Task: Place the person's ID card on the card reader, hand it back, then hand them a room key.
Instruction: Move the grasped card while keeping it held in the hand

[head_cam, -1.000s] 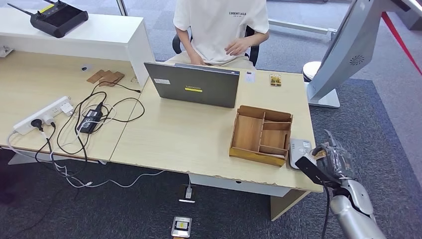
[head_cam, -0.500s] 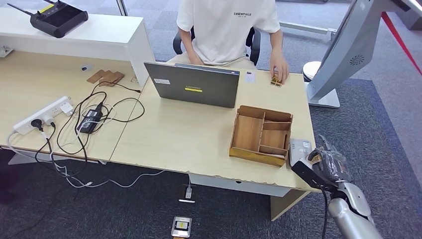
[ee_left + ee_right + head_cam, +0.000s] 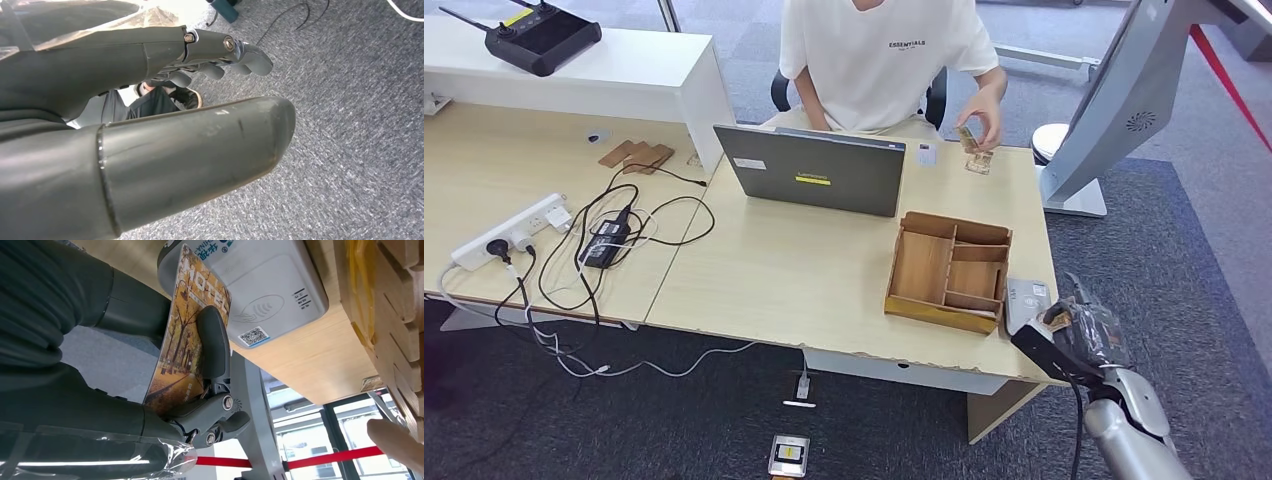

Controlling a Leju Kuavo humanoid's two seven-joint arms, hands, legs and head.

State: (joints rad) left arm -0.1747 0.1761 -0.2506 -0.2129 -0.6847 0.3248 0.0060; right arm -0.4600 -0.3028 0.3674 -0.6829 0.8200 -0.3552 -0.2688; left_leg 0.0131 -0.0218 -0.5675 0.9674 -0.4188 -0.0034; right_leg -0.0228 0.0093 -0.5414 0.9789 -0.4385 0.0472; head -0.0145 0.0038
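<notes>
While the right hand (image 3: 200, 385) pinched a card (image 3: 187, 340) just beside the reader (image 3: 260, 290), the left hand (image 3: 165, 100) hung unclenched, holding nothing; judging by this, reading and both handovers remained.

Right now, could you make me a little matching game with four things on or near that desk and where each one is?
Things:
1. hotel card
2. card reader
3. laptop
4. power strip

Places:
A. on the desk beside the wooden organizer, at the near edge
B. on the left side of the desk, among black cables
C. pinched in the robot's right hand
D. open in front of the seated person

Pairs: 1-C, 2-A, 3-D, 4-B
</notes>
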